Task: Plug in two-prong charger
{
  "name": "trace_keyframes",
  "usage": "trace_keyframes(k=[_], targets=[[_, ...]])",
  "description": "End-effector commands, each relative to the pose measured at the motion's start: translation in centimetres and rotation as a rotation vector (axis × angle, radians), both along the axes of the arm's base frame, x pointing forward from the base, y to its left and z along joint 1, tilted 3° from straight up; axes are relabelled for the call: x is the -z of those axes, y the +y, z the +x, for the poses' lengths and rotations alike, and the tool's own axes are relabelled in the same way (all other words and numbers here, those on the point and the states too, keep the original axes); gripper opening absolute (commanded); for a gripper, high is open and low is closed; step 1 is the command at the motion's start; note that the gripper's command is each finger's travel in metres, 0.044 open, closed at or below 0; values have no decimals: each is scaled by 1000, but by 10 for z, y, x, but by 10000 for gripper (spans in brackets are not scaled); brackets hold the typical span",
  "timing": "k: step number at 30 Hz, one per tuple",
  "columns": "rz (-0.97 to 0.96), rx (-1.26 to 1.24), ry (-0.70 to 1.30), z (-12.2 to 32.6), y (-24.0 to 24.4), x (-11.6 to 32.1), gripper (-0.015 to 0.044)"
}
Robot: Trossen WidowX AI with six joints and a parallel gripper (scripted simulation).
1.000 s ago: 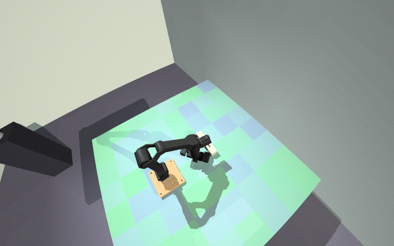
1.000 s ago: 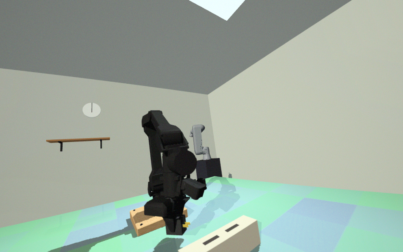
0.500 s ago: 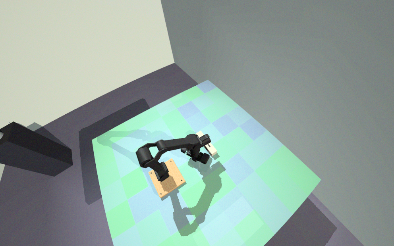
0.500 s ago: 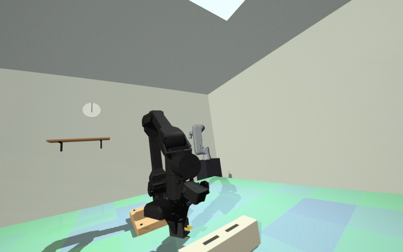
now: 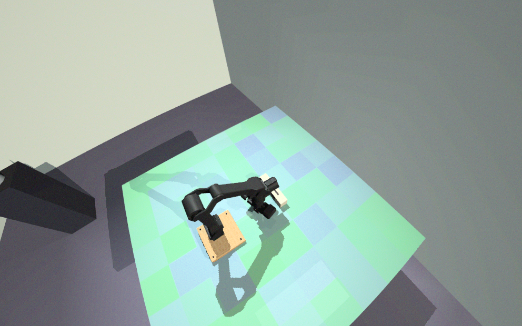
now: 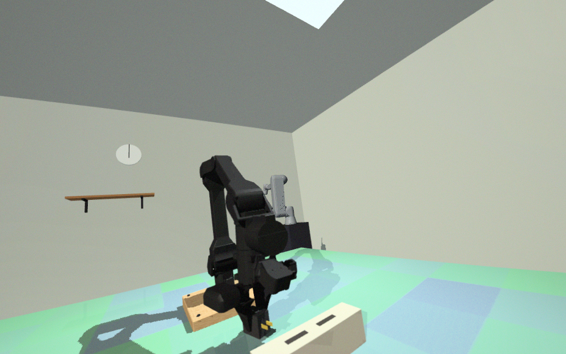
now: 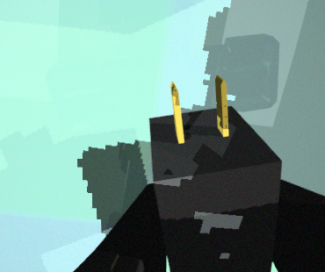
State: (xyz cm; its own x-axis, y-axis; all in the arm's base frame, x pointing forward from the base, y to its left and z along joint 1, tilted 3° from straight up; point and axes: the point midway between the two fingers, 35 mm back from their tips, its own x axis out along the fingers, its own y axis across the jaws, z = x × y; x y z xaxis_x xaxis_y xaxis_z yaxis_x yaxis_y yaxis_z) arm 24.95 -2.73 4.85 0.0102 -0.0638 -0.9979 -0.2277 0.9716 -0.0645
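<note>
Charger (image 6: 255, 326) (image 7: 214, 175): pinched between gripper (image 6: 256, 323) (image 7: 200, 186) fingers; both prongs (image 6: 267, 325) (image 7: 222, 107) exposed | power strip (image 5: 280, 197) (image 6: 320, 328): near, not yet entered

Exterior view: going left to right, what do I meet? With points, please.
Wall clock (image 6: 128, 154) → wooden base board (image 5: 234, 232) (image 6: 209, 313) → charger's gold prongs (image 6: 264, 326) (image 7: 222, 105) → power strip's nearer slot (image 5: 277, 193) (image 6: 296, 337) → its farther slot (image 6: 325, 320).

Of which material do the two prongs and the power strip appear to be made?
Prongs: probably brass or brass-coloured metal, by their yellow colour; the finish looks smooth.
Power strip: perhaps matte plastic, being evenly cream without visible grain; painted material remains possible.
</note>
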Motion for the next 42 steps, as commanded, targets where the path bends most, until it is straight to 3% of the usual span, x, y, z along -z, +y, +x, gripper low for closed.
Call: trace_keyframes(k=[1, 11, 42], targets=[[6, 50, 5, 0, 3, 4, 0], [13, 181, 3, 1, 8, 9, 0], [16, 247, 0, 35, 7, 8, 0]])
